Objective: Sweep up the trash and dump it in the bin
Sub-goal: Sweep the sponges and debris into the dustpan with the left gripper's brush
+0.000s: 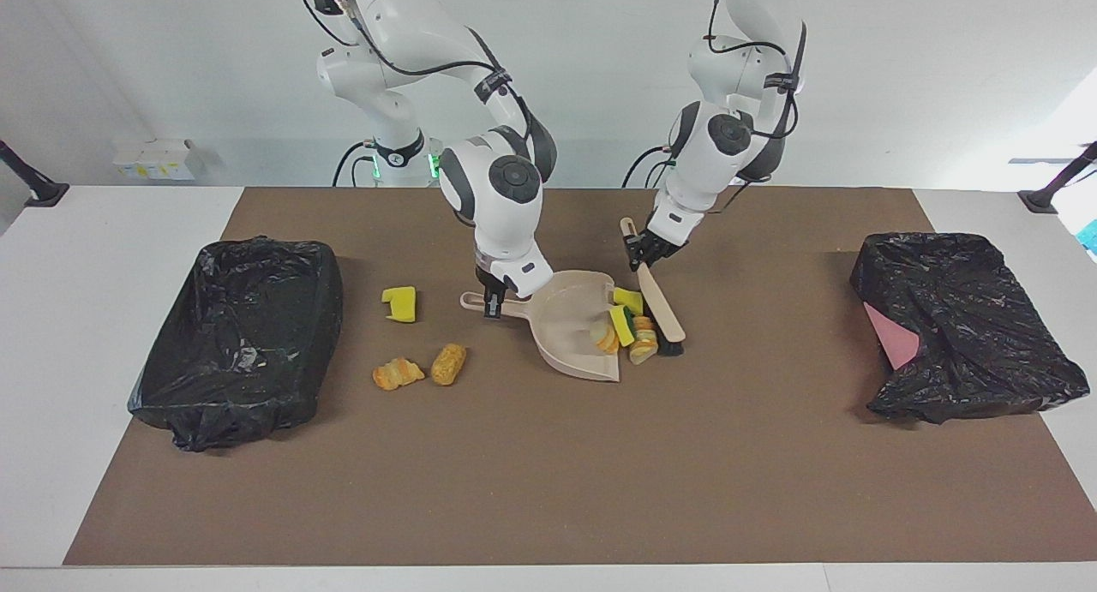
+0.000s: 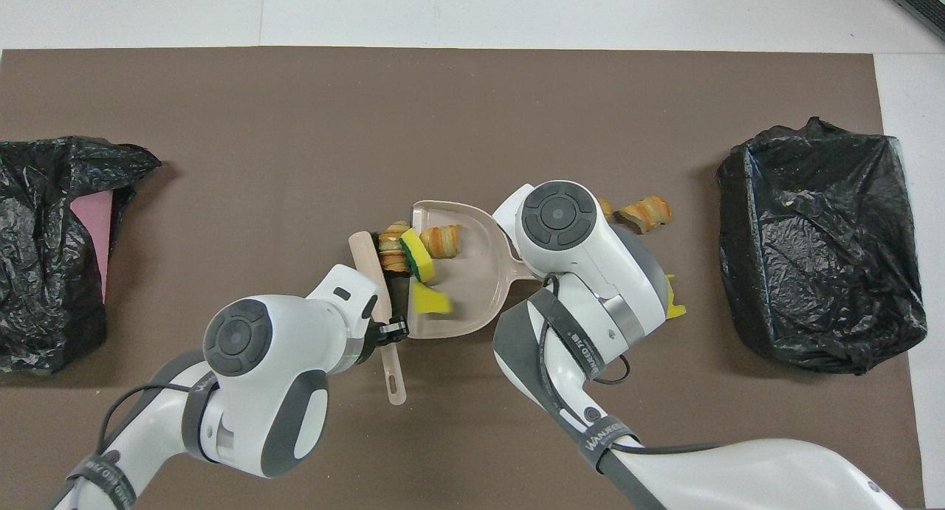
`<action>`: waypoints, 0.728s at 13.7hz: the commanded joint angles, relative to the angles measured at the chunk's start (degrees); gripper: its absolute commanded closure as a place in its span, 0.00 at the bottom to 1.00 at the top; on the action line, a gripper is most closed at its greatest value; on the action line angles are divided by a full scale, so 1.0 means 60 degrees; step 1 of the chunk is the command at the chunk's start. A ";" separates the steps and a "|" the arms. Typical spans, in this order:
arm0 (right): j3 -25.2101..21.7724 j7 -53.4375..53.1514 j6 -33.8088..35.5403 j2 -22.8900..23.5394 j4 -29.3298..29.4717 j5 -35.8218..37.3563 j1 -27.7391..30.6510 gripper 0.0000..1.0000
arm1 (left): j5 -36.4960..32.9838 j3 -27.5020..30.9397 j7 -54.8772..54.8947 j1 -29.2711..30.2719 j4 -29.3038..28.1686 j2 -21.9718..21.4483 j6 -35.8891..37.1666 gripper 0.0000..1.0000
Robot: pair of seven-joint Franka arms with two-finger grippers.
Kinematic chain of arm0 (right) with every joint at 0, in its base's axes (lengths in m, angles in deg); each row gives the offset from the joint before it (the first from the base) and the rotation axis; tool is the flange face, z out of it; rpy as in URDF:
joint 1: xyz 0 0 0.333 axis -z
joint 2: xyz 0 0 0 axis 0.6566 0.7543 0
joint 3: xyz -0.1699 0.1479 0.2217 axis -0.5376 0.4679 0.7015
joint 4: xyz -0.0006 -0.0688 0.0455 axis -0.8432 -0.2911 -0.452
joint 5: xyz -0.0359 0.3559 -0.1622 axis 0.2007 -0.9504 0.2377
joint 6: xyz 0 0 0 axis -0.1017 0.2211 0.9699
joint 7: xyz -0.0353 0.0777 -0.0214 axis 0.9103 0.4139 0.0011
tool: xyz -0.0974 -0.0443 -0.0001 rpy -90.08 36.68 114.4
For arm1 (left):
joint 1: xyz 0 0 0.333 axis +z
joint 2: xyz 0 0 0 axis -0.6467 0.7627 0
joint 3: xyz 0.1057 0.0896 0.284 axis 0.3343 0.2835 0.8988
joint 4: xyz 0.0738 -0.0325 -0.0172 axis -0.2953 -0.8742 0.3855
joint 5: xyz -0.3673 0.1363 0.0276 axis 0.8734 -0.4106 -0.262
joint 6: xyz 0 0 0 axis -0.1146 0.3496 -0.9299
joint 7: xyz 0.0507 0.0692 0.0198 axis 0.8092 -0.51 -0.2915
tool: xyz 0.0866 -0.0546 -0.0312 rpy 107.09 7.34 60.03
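Brush (image 1: 660,305) gripped by left gripper (image 1: 644,251), dustpan (image 1: 572,325) handle clamped by right gripper (image 1: 491,305), trash (image 1: 626,326) pressed at dustpan mouth.

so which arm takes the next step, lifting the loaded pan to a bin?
Right. Its pincer is shut on the dustpan handle, and the open bin sits at its end of the table. The left pincer holds the brush, pressing trash at the pan's mouth.
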State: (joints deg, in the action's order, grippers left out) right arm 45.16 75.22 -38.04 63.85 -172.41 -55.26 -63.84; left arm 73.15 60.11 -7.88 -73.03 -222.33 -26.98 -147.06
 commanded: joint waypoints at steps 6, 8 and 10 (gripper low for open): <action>0.0059 0.0177 0.0214 -0.0252 -0.0323 0.0135 0.0079 1.00 | 0.1103 -0.0399 0.0079 -0.0756 0.1183 0.0648 -0.0284 1.00; 0.0059 0.0148 0.0214 -0.0252 -0.0309 0.0135 0.0079 1.00 | 0.0898 -0.0340 0.0152 -0.0610 0.1052 0.0516 -0.0225 1.00; 0.0059 -0.0085 0.0127 -0.0252 -0.0236 0.0120 0.0123 1.00 | 0.0533 -0.0340 0.0182 -0.0069 0.1051 0.0282 0.0037 1.00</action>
State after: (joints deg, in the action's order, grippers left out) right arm 45.02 75.16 -37.56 63.73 -172.51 -55.24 -63.83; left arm 78.32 58.18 -7.74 -76.02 -216.06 -23.82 -148.26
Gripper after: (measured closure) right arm 0.670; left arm 0.744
